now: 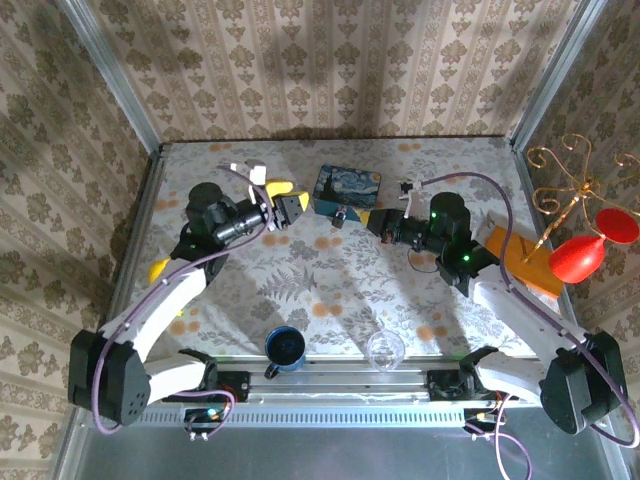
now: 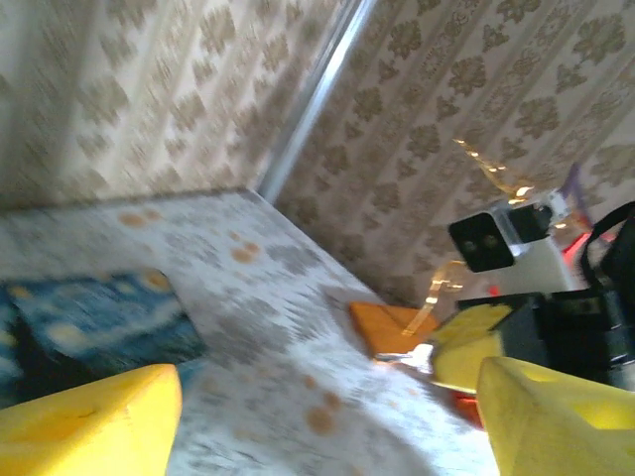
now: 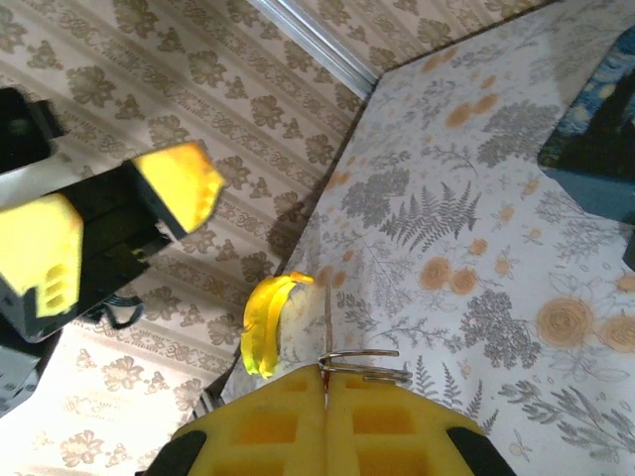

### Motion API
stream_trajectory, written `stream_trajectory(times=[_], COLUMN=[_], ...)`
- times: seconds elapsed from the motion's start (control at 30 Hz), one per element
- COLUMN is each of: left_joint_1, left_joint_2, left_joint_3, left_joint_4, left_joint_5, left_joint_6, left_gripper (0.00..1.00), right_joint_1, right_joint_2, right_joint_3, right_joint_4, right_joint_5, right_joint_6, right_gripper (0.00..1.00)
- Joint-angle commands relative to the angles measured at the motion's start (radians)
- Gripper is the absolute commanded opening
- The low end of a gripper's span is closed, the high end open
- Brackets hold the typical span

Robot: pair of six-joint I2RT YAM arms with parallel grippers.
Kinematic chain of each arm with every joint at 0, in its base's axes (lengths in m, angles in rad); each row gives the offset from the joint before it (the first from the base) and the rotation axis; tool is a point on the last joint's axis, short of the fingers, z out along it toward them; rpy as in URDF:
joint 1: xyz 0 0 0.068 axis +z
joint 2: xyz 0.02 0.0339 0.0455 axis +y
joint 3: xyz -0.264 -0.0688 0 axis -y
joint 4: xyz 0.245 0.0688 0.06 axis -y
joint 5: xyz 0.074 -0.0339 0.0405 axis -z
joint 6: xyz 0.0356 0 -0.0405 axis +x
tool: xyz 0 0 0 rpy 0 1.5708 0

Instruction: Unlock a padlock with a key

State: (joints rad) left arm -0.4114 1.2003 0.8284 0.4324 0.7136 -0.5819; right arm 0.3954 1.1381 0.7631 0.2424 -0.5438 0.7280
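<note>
At the near edge of the counter (image 1: 330, 285) stand a blue mug (image 1: 285, 348) and a clear glass (image 1: 385, 350). Farther in, the left end effector (image 1: 290, 208) (image 2: 327, 402) gapes wide, holding nothing, while the right end effector (image 1: 378, 222) (image 3: 325, 373) pinches the key (image 3: 363, 374). Between them lies the padlock (image 1: 341, 216), just beside the near side of the blue tin (image 1: 348, 188).

Robot lab test cell, dressed up like a home: damask wallpaper panels (image 1: 330, 60) on alu frame posts (image 1: 108, 72), floral cloth (image 1: 330, 275) over the bench, 2 arms (image 1: 170, 300) bolted to a slotted rail (image 1: 340, 386), cables (image 1: 500, 445) loose at front.
</note>
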Motion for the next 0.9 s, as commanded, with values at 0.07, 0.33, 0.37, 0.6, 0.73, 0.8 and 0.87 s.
stream_trajectory(times=[0.07, 0.33, 0.37, 0.6, 0.73, 0.8, 0.87], left_joint_1=[-0.011, -0.072, -0.077, -0.105, -0.112, -0.113, -0.115], left_joint_2=[0.052, 0.081, 0.090, 0.171, 0.210, 0.222, 0.233], left_joint_3=[0.038, 0.064, 0.064, 0.082, 0.084, 0.083, 0.082], left_joint_4=[0.119, 0.153, 0.178, 0.344, 0.428, 0.455, 0.484], left_joint_5=[0.133, 0.155, 0.164, 0.206, 0.214, 0.213, 0.214], left_joint_6=[-0.250, -0.198, -0.205, -0.278, -0.325, -0.341, -0.359], left_gripper=[0.71, 0.68, 0.66, 0.56, 0.55, 0.54, 0.52], right_joint_1=[-0.002, -0.002, -0.003, 0.008, 0.029, 0.039, 0.047], right_joint_2=[0.042, 0.086, 0.094, 0.146, 0.155, 0.157, 0.161], right_joint_3=[-0.036, -0.044, -0.042, -0.033, -0.028, -0.025, -0.021], right_joint_4=[0.267, 0.463, 0.483, 0.598, 0.610, 0.610, 0.610], right_joint_5=[-0.079, -0.112, -0.116, -0.153, -0.151, -0.151, -0.153], right_joint_6=[0.001, 0.016, 0.025, 0.098, 0.107, 0.107, 0.107], right_gripper=[0.00, 0.00, 0.00, 0.00, 0.00, 0.00, 0.00])
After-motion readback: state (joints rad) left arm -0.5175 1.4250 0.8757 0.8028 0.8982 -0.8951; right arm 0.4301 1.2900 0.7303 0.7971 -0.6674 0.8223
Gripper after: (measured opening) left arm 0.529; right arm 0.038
